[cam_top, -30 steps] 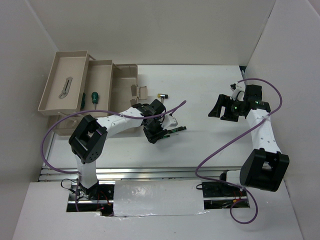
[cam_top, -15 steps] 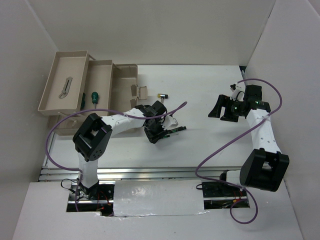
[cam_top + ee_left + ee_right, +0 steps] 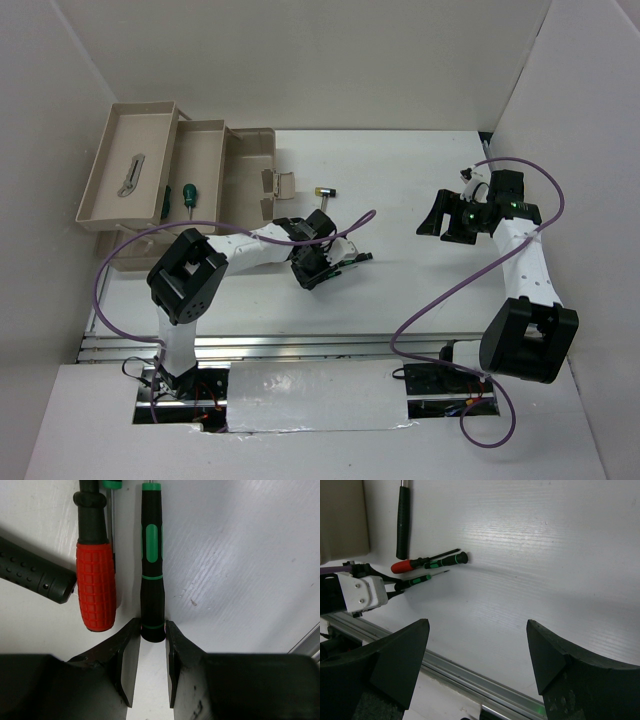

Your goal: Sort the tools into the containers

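My left gripper (image 3: 152, 630) is low over the table, its jaws closed on the butt end of a black-and-green screwdriver (image 3: 152, 565) that lies flat. A red-handled screwdriver (image 3: 95, 590) lies just left of it, and the mallet's black handle (image 3: 30, 575) lies further left. In the top view the left gripper (image 3: 340, 262) is at the table's middle and the mallet's pale head (image 3: 325, 191) lies behind it. The beige toolbox (image 3: 250, 150) stands at the far left. Its trays hold a silver tool (image 3: 130, 175) and a green-handled screwdriver (image 3: 188, 195). My right gripper (image 3: 445, 225) is open and empty.
A second black-and-green screwdriver (image 3: 447, 560) lies beside the red one (image 3: 402, 566). The toolbox latch (image 3: 280, 183) sticks out toward the mallet. White walls close in the table at the left, back and right. A metal rail (image 3: 470, 675) runs along the near edge.
My left arm has come down a little and its gripper has settled at the screwdrivers. The right arm has not moved.
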{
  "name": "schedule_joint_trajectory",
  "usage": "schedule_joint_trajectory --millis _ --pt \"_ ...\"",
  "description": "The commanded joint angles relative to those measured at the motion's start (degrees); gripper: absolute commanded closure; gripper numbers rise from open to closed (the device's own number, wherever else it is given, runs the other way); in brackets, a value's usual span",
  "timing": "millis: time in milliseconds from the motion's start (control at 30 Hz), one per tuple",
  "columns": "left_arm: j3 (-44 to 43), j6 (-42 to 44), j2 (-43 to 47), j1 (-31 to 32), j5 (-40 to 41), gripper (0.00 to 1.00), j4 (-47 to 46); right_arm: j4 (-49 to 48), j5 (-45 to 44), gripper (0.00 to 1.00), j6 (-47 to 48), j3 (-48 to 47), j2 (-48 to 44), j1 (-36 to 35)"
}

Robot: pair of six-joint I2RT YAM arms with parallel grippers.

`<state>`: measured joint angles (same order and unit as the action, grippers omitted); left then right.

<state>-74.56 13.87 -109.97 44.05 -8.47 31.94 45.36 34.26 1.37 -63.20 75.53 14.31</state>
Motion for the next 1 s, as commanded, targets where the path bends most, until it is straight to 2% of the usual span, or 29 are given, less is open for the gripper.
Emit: schedule_joint_trajectory --millis 0,133,333,400,500,533,600,633,700,800,867,900,967 --pt "0.3 -1.8 0.3 1.0 -0.6 0.62 -1.1 1.0 0.7 0.14 0.4 -1.1 -0.5 0.5" --pt "0.7 -2.2 1.5 1.9 -1.1 0.52 -1.7 1.0 0.8 0.14 0.6 -1.1 -0.6 0.5" --pt "-0.4 -3.3 0.3 3.5 0.3 0.53 -1.4 1.0 1.4 0.14 0.2 -1.0 -0.3 0.6" --pt "-0.7 -3.8 -0.2 3.8 0.3 0.56 -1.8 0.9 1.2 0.14 0.2 -1.1 -0.5 0.5" --pt "-1.2 -4.0 -0.6 4.4 0.3 0.7 -1.7 1.0 1.3 0.15 0.2 -1.0 -0.7 0.5" --pt "-1.4 -4.0 -0.1 4.6 0.1 0.79 -1.8 1.0 1.2 0.15 0.3 -1.2 -0.6 0.5" --pt "-1.8 -3.6 1.1 4.7 -2.1 0.89 -1.3 1.1 1.2 0.15 0.4 -1.3 -0.6 0.4" --pt "-2.0 -3.6 3.4 4.7 -3.0 0.98 -1.3 1.0 1.2 0.15 0.4 -1.4 -0.7 0.5" --pt "-2.2 -3.8 6.9 4.5 -5.8 1.0 -1.4 1.0 1.1 0.16 0.5 -1.3 -0.9 0.5" --pt "-2.4 -6.4 16.3 1.7 -9.4 1.0 -1.8 0.6 1.2 0.16 0.4 -1.2 -1.7 0.5" --pt "-4.0 -9.8 22.1 -4.9 -11.7 1.0 -1.3 0.4 1.2 0.16 0.3 -1.2 -2.0 0.7" --pt "-4.9 -11.0 24.4 -10.7 -10.7 1.0 -0.4 0.5 1.4 0.16 0.2 -1.1 -2.0 0.7" --pt "-8.3 -13.3 25.9 -16.8 -7.2 1.0 1.3 0.4 1.8 0.16 0.1 -1.1 -1.7 0.7"
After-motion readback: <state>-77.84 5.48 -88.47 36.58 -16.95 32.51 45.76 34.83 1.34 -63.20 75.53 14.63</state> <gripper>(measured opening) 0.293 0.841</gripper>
